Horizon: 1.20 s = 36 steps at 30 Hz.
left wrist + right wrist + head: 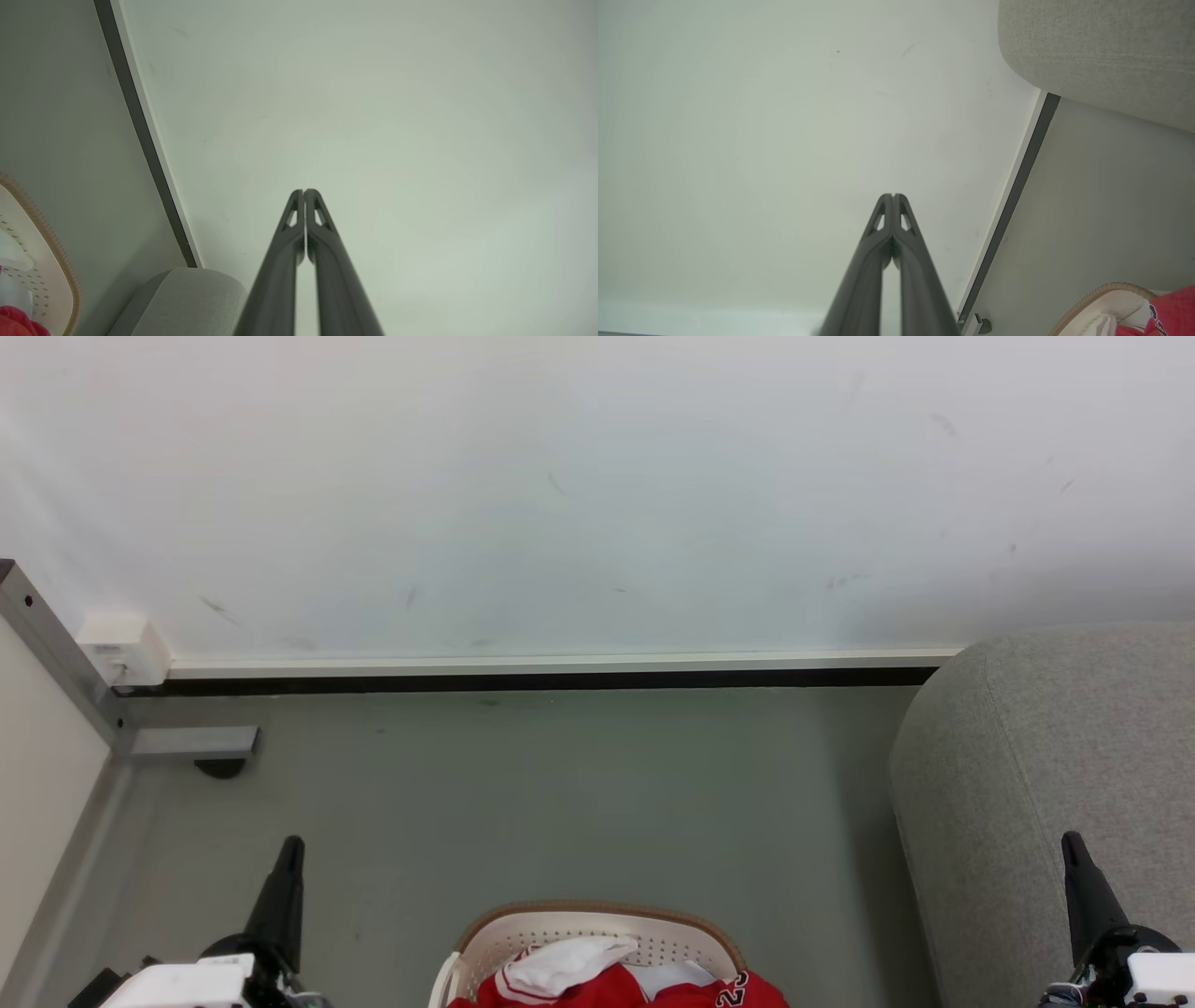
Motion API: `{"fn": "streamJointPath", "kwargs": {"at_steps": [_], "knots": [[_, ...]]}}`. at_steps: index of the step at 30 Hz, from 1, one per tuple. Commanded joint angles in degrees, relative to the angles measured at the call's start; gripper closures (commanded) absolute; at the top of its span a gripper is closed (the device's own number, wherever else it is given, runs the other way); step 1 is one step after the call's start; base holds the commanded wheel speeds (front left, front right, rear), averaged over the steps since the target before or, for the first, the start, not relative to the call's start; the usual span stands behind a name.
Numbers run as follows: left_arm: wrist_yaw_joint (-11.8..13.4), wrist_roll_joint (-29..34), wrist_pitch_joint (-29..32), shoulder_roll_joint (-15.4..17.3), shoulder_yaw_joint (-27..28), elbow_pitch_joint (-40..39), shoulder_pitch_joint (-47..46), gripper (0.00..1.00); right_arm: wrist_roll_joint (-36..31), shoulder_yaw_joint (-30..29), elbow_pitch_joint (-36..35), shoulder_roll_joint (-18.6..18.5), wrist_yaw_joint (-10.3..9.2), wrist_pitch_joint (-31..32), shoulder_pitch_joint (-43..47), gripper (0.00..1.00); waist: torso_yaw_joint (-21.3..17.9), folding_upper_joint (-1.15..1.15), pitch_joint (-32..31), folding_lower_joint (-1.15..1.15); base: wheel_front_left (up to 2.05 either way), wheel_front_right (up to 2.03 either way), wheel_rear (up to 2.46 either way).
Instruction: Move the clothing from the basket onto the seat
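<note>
Head view is showing the clothing (607, 989) lying in the basket (597, 922), with the left gripper (291, 847) and right gripper (1072, 845) flanking it, clenched and empty. The pickup is probably just starting, calling for opening and reaching in. The sofa (1046, 784) is standing right of the basket.

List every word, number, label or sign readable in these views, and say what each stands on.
"2", followed by a second numeral cut off by the picture's bottom edge: black-and-white print on the bright red jersey clothing in the cream-white perforated plastic basket.
Dark mark on the red garment, right wrist view: too partial to read.
Small white wall box: nothing legible.
</note>
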Motion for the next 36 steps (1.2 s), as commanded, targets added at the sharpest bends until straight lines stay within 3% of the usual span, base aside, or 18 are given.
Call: {"fn": "streamJointPath", "kwargs": {"at_steps": [1, 3, 4, 18, 27, 36], "knots": [[-0.1, -0.8, 0.1, 0.1, 0.1, -0.1, -0.5, 1.00, -0.3, -0.1, 0.1, 0.0, -0.14, 0.1, -0.8, 1.00, 0.0, 0.00, 0.0, 0.00, 0.00, 0.00, 0.00], [-0.1, -0.8, 0.1, 0.1, 0.1, -0.1, -0.5, 1.00, -0.3, -0.1, 0.1, 0.0, -0.14, 0.1, -0.8, 1.00, 0.0, 0.00, 0.0, 0.00, 0.00, 0.00, 0.00], [0.0, 0.0, 0.0, 0.0, 0.0, 0.1, 0.0, 0.00, 0.0, 0.0, 0.1, 0.0, 0.00, 0.0, 0.0, 0.00, 0.0, 0.00, 0.0, 0.00, 0.00, 0.00, 0.00], [0.0, 3.6, -3.5, -0.2, -0.9, -1.2, 0.9, 0.00, -0.7, 3.2, -1.5, 0.0, -0.01, -3.4, 0.3, 0.00, 0.1, 0.00, 0.0, 0.00, 0.00, 0.00, 0.00], [0.4, 12.4, -5.9, -0.1, -1.8, -3.3, 1.5, 0.00, -5.7, 5.4, -3.5, -0.9, -0.02, -5.8, -0.1, 0.00, 0.0, 0.00, 0.0, 0.00, 0.00, 0.00, 0.00], [1.3, 23.9, -7.9, -0.1, -2.4, -5.5, 2.1, 0.00, -16.5, 7.6, -4.3, -1.8, -0.03, -7.9, -0.3, 0.00, -0.2, 0.00, 0.1, 0.00, 0.00, 0.00, 0.00]]}}
